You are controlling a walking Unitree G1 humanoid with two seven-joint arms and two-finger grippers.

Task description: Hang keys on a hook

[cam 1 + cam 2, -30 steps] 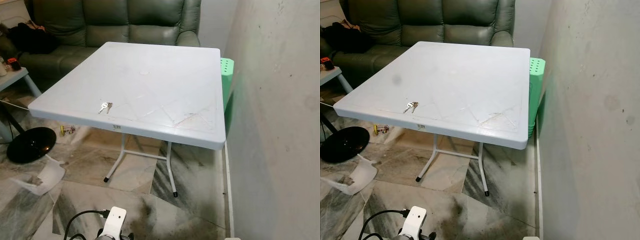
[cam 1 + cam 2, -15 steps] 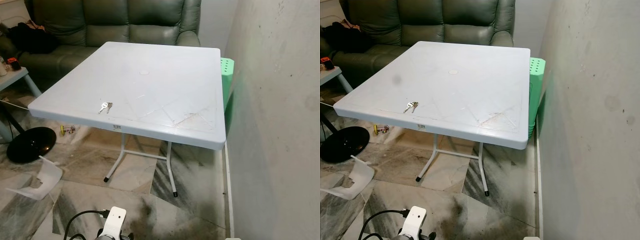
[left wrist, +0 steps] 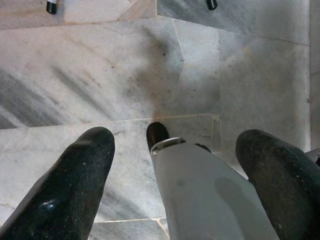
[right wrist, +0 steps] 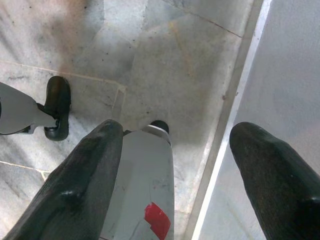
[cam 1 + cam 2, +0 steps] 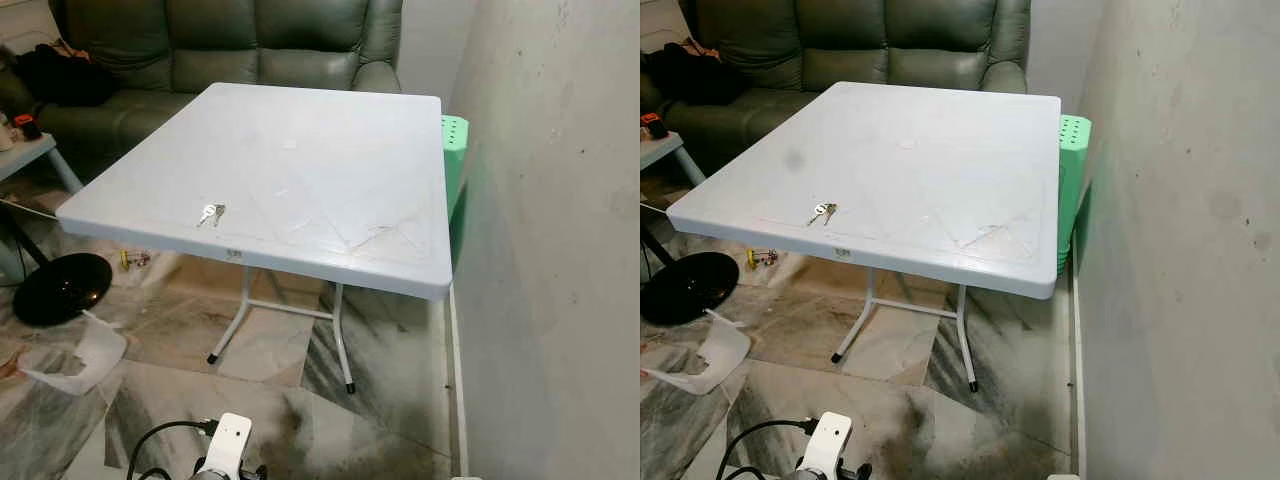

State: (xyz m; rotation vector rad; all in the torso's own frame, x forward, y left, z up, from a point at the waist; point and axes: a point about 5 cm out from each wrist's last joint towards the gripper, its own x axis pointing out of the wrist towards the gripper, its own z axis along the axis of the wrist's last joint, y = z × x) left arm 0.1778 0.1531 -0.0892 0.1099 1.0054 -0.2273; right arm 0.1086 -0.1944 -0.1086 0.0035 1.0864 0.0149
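Note:
A small bunch of silver keys [image 5: 209,213] lies on the white plastic table [image 5: 300,170], near its front left edge. Both arms hang idle by my legs. My left gripper [image 3: 175,165] points down at the marble floor, its two black fingers [image 3: 70,190] spread wide with nothing between them. My right gripper [image 4: 175,170] hangs open over the floor beside the wall, empty as well. I see no hook in these views.
A green leather sofa [image 5: 230,45] stands behind the table. A bare wall [image 5: 560,240] runs along the right, with a green plastic stool [image 5: 454,150] wedged by the table. A round black base [image 5: 60,288] and a white paper scrap [image 5: 75,355] lie on the floor at left.
The white scrap on the floor at left has shifted and changed shape. The keys and both arms have stayed put.

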